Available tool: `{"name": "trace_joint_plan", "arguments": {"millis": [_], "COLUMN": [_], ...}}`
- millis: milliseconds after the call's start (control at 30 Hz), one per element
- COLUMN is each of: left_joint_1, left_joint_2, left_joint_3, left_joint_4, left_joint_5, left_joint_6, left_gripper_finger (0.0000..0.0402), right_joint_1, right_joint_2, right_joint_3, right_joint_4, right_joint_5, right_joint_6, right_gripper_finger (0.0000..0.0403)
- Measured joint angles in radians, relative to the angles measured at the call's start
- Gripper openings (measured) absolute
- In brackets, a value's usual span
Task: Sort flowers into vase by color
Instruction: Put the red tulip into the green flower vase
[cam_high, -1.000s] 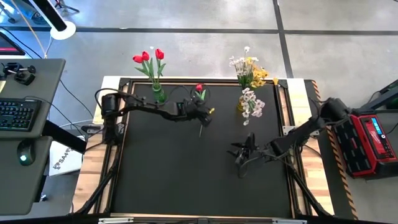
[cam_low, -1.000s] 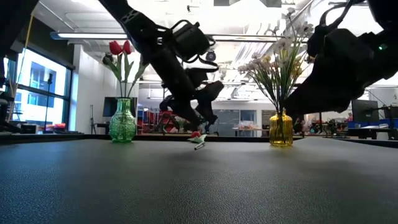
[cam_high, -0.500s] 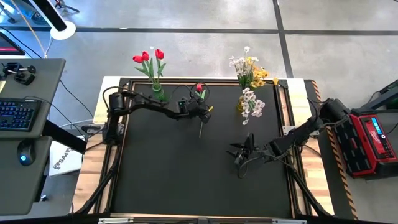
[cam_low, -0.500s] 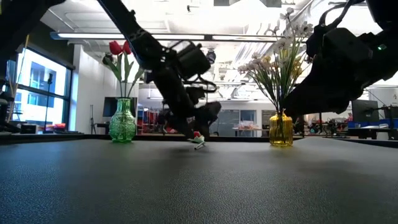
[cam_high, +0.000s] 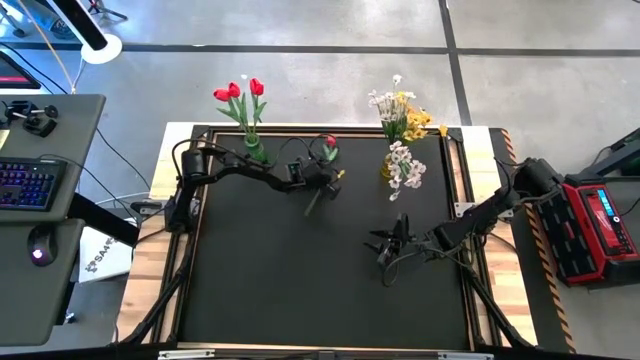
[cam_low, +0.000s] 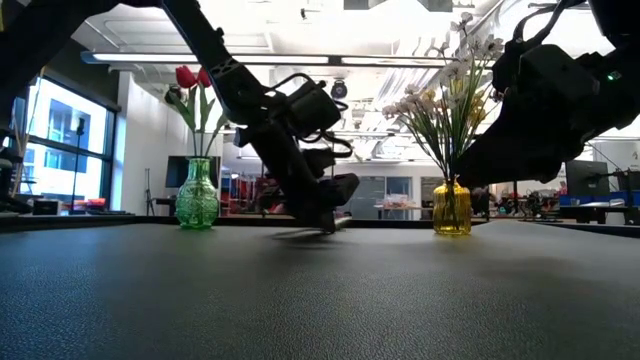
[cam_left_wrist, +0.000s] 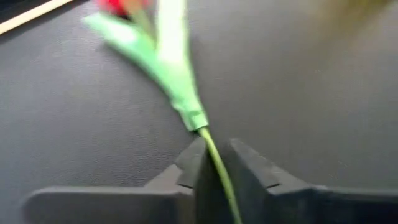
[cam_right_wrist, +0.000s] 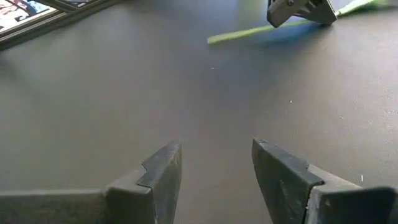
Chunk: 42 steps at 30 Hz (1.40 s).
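From above, we see the left gripper (cam_high: 318, 183) low on the black mat (cam_high: 280, 270), the red tulip (cam_high: 330, 143) just beyond it. At table height, it touches down. Its wrist view shows fingers (cam_left_wrist: 249, 171) pinched on the tulip stem. The right gripper (cam_right_wrist: 214, 165) waits, jaws apart.

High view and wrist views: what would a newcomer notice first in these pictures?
First, the left gripper at the back of the black table, its jaws shut on the green stem of a red tulip lying there. Next, two vases along the back edge: a green vase holding red tulips at the left, and a yellow vase with white and yellow sprays at the right. The right gripper waits open over bare table.
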Motion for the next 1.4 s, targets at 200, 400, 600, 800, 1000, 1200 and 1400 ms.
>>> {"name": "trace_joint_plan", "arguments": {"millis": [200, 400, 600, 800, 1000, 1200, 1400], "left_joint_1": [-0.013, -0.064, -0.143, -0.239, -0.357, -0.399, -0.384], "left_joint_2": [-0.016, -0.104, -0.256, -0.448, -0.571, -0.589, -0.591], "left_joint_3": [-0.002, -0.015, -0.163, -0.417, -0.602, -0.656, -0.654], "left_joint_4": [-0.017, -0.054, -0.047, -0.057, -0.075, -0.109, -0.116], "left_joint_5": [0.030, 0.033, 0.021, -0.010, -0.032, -0.025, 0.020], "left_joint_6": [0.042, 0.095, 0.064, -0.137, -0.356, -0.412, -0.374], "left_gripper_finger": [0.0007, 0.0002, 0.0001, 0.0001, 0.0000, 0.0004, 0.0060], "right_joint_1": [0.000, 0.000, 0.009, 0.010, 0.010, 0.009, 0.009], "right_joint_2": [0.000, 0.000, -0.001, -0.001, -0.001, 0.000, 0.000], "right_joint_3": [0.000, 0.000, 0.000, 0.000, 0.000, 0.000, 0.000], "right_joint_4": [0.000, 0.001, 0.007, 0.023, 0.028, 0.034, 0.035], "right_joint_5": [0.000, -0.001, -0.005, -0.005, 0.019, 0.026, 0.025], "right_joint_6": [0.000, 0.000, 0.002, 0.000, -0.008, -0.019, -0.019], "right_gripper_finger": [0.0183, 0.0183, 0.0183, 0.0183, 0.0183, 0.0183, 0.0183]}}
